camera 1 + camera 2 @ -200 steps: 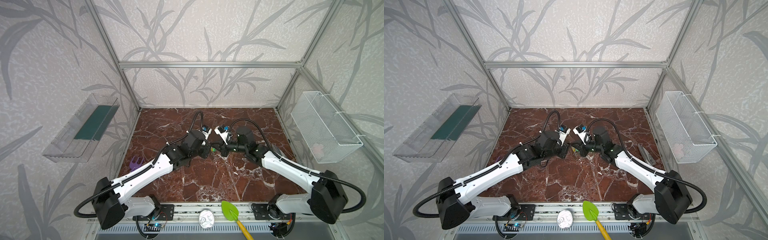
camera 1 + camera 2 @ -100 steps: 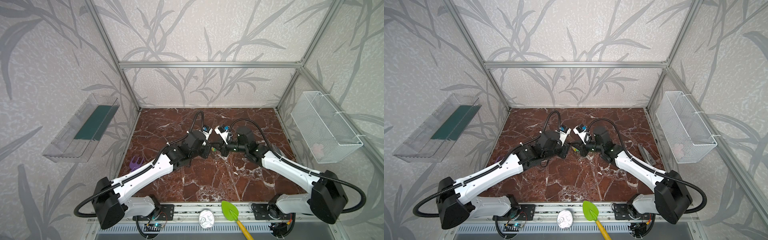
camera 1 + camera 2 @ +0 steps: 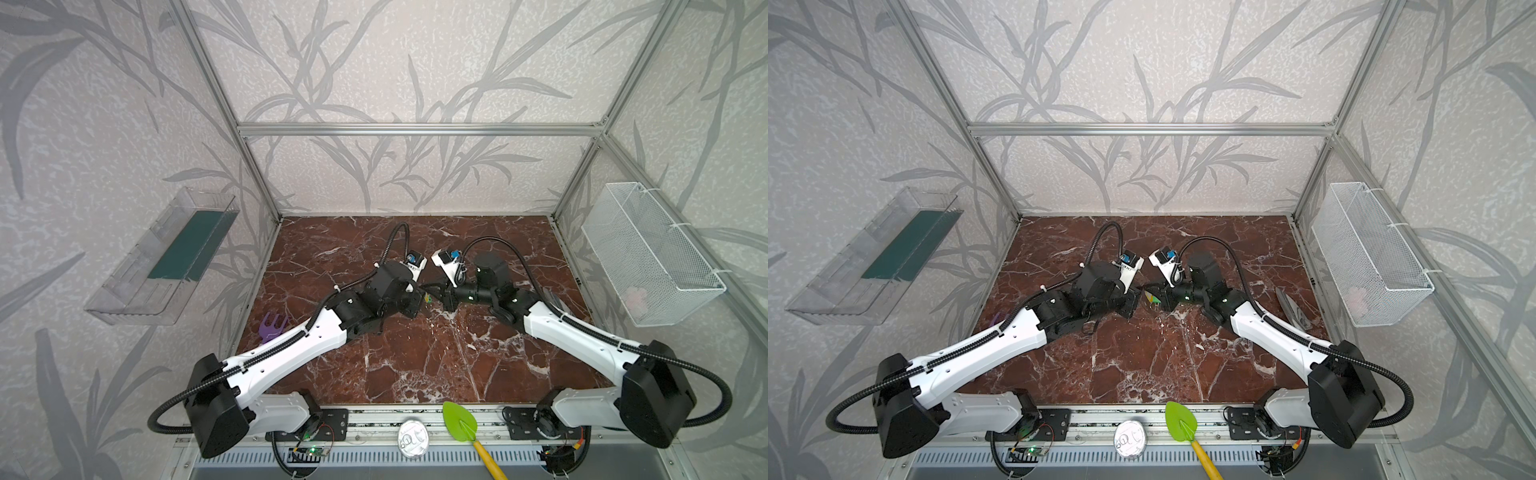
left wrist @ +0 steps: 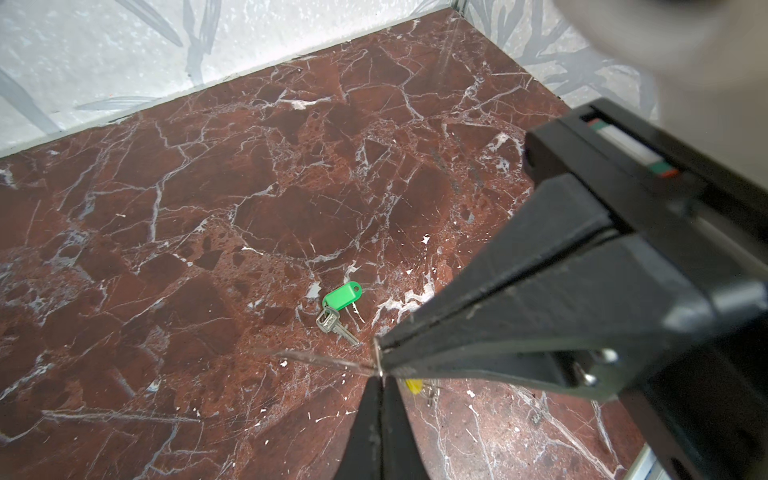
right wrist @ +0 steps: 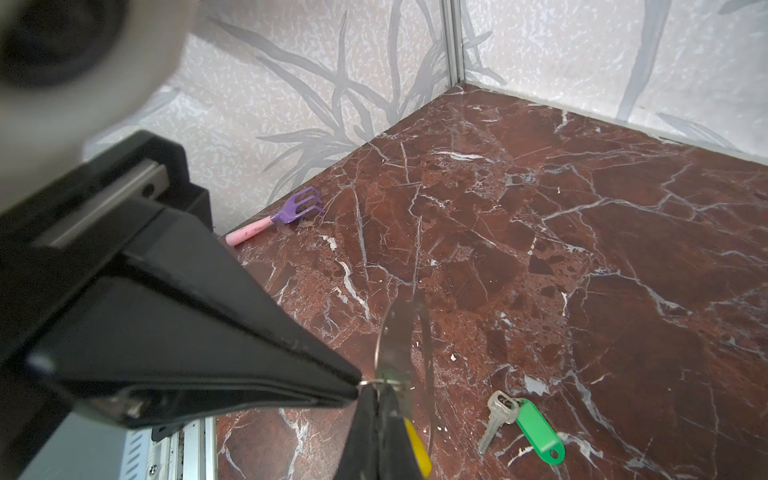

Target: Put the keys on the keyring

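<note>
Both my grippers are shut tight, no gap at the tips. L gripper (image 4: 378, 388) and R gripper (image 5: 380, 397) meet tip to tip mid-table, up off the marble (image 4: 249, 187). The keyring (image 5: 397, 336) is in the air right at that meeting pt, seen near edge-on, sticking out past the tips. The yellow-tag key (image 5: 417, 448) hangs just under R's fingers, also off the surface. Cant tell which gripper has the plate vs the key's small ring, too close/blurred. The green-tag key (image 4: 337, 309) lies flat on the marble, free, just far of the tips.
</note>
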Controlling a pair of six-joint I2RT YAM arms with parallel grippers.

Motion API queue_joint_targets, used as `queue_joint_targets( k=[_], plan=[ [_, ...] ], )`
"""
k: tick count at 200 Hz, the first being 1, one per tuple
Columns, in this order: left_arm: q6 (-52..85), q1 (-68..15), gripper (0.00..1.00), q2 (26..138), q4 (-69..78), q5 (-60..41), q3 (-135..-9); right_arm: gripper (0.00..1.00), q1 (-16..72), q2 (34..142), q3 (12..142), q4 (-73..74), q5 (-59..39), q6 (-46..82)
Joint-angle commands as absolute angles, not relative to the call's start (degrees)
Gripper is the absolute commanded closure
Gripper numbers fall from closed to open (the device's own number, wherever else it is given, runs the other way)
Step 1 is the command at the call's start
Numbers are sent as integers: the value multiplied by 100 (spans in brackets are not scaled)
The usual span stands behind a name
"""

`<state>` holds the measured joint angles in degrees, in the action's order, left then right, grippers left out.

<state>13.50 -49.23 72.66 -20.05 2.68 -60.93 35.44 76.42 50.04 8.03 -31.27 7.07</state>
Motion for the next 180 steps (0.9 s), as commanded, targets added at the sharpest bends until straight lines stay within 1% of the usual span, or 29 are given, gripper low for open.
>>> queue_joint_targets(
  k=[1,89,180],
  plan=[
    [1330,-4975,100,7154,-1832,185,-6153,100,3500,7477,4942,1095,-3075,807],
    [1319,-4993,100,7102,-1834,290,-6114,100,3398,7432,4904,1047,-3096,871],
    [1300,-5002,100,6874,-1471,420,-5858,100,3350,7601,5049,703,-3256,982]
  ],
)
